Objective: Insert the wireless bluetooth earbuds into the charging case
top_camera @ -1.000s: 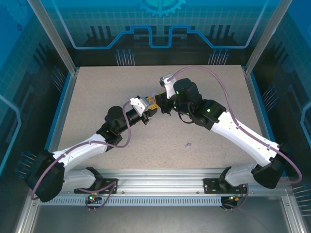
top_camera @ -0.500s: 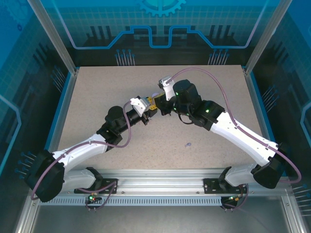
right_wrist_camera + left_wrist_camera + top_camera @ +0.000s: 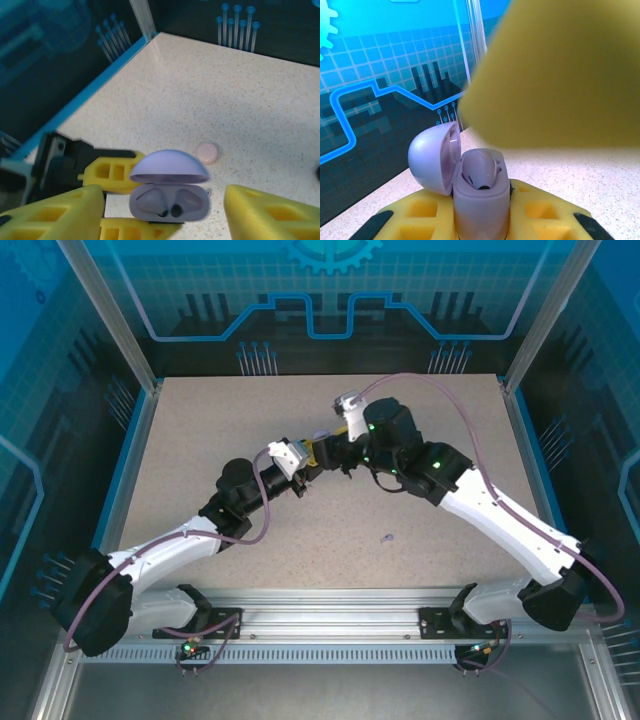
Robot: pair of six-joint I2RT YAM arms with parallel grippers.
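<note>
The lilac charging case (image 3: 169, 202) is held up off the table with its lid (image 3: 169, 167) swung open, and my left gripper (image 3: 482, 222) is shut on its base. One lilac earbud (image 3: 480, 170) sits in a pocket of the case. I cannot tell whether the other pocket is filled. My right gripper (image 3: 165, 220) is open. Its yellow fingers (image 3: 270, 215) stand on either side of the case with a gap on each side. A second lilac earbud (image 3: 387, 537) lies loose on the table, nearer the front. Both grippers meet at mid-table (image 3: 320, 445).
A small pale pink round object (image 3: 207, 152) lies on the speckled table (image 3: 240, 90) just beyond the case. A blue rail (image 3: 95, 82) and a dark wall bound the table's edge. Open tabletop lies to the right and to the front.
My right gripper was shut and now stands open around the case. The right arm has drawn back slightly to the right. The left arm and the case have not moved.
</note>
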